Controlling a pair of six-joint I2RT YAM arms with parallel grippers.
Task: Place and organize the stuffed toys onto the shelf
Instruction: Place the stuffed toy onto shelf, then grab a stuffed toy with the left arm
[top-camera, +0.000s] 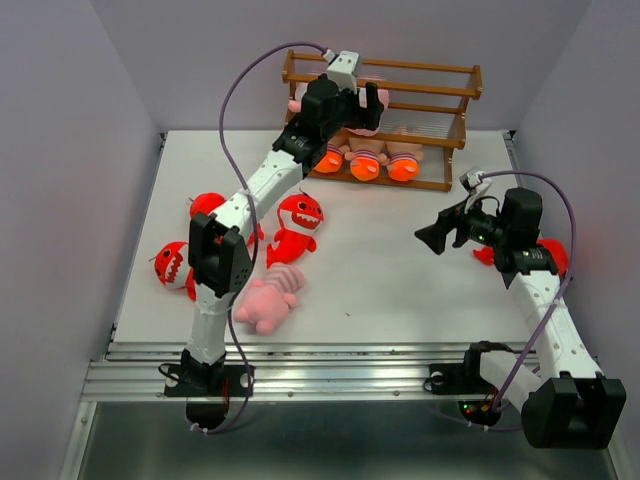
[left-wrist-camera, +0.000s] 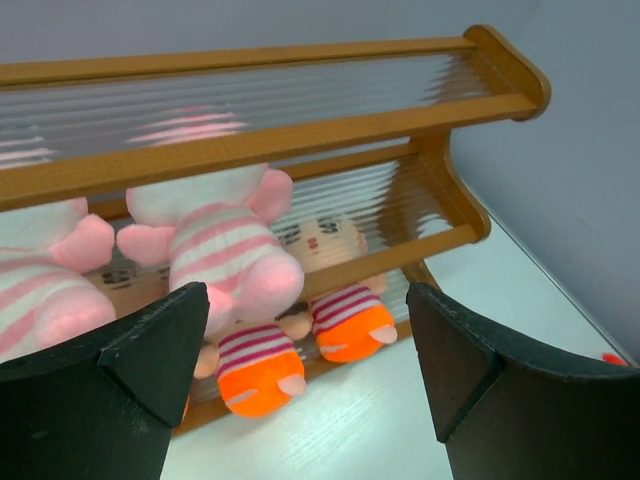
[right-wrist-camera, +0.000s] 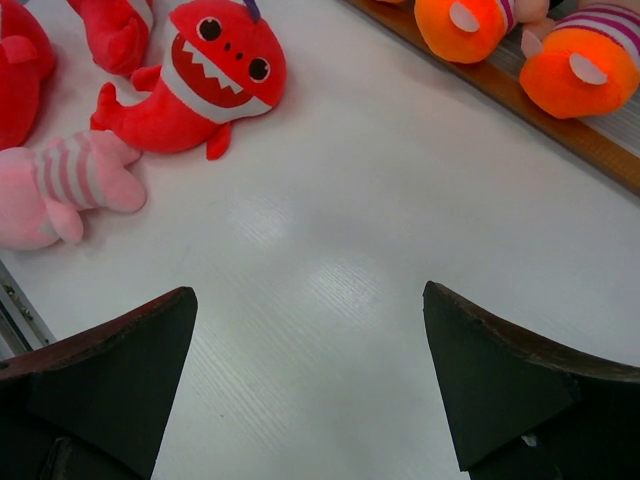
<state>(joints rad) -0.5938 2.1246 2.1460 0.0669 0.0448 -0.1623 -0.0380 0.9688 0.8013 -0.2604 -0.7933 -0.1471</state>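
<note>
The brown wooden shelf (top-camera: 420, 70) stands at the back of the table. Three orange-footed striped dolls (top-camera: 367, 165) sit side by side on its bottom tier. Two pink striped toys (left-wrist-camera: 215, 235) rest on the middle tier behind the rail (left-wrist-camera: 300, 135). My left gripper (top-camera: 362, 108) hangs open just in front of them, holding nothing. On the table lie a pink striped toy (top-camera: 268, 303) and red sharks (top-camera: 297, 225), (top-camera: 173, 263), (top-camera: 207, 207). Another red toy (top-camera: 555, 255) shows behind my right arm. My right gripper (top-camera: 432, 235) is open over bare table, empty.
Grey walls close in the table on the left, right and back. A metal rail (top-camera: 330, 375) runs along the near edge by the arm bases. The left arm's purple cable (top-camera: 228, 110) loops above the table's left side.
</note>
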